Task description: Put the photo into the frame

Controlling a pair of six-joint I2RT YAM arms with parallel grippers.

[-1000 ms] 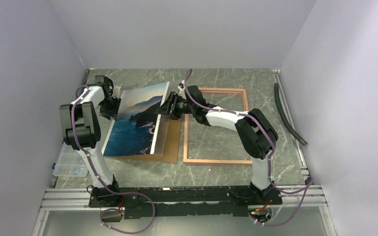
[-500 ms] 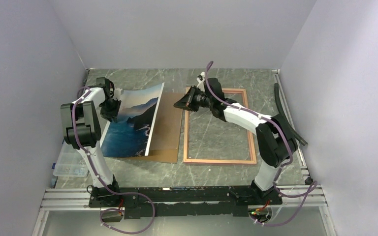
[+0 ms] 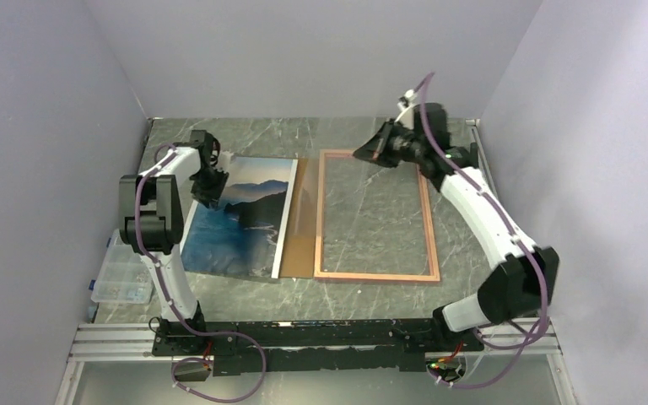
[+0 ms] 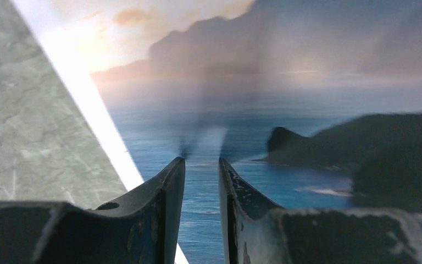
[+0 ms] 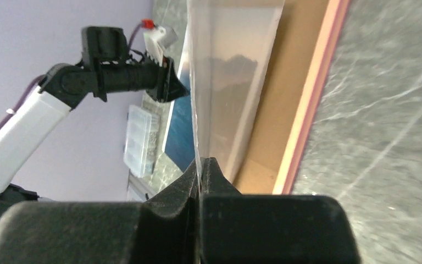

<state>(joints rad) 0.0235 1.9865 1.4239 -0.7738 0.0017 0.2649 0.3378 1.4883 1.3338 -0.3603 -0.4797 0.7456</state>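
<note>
The photo (image 3: 245,224), a blue coastal print, lies face up on a brown backing board (image 3: 302,253) left of centre. Right of it the pink frame (image 3: 429,228) lies flat on the marble table. My left gripper (image 3: 212,187) is at the photo's far left edge. In its wrist view the jaws (image 4: 200,159) stand narrowly open just over the photo (image 4: 286,110), with nothing between them. My right gripper (image 3: 363,153) hovers over the frame's far left corner. In its wrist view it (image 5: 200,162) is shut on the edge of a thin clear sheet (image 5: 231,82) rising over the board (image 5: 269,126) beside the frame (image 5: 313,93).
A clear plastic box (image 3: 122,274) sits on the table's near left corner. A black hose (image 3: 494,194) lies along the right wall. Purple walls close in the left, back and right sides. A metal rail (image 3: 321,333) with both arm bases runs along the near edge.
The photo's raised right edge has dropped flat onto the board. The right gripper left it, shut, and swung right and back to the frame's far corner. The left gripper shifted slightly right.
</note>
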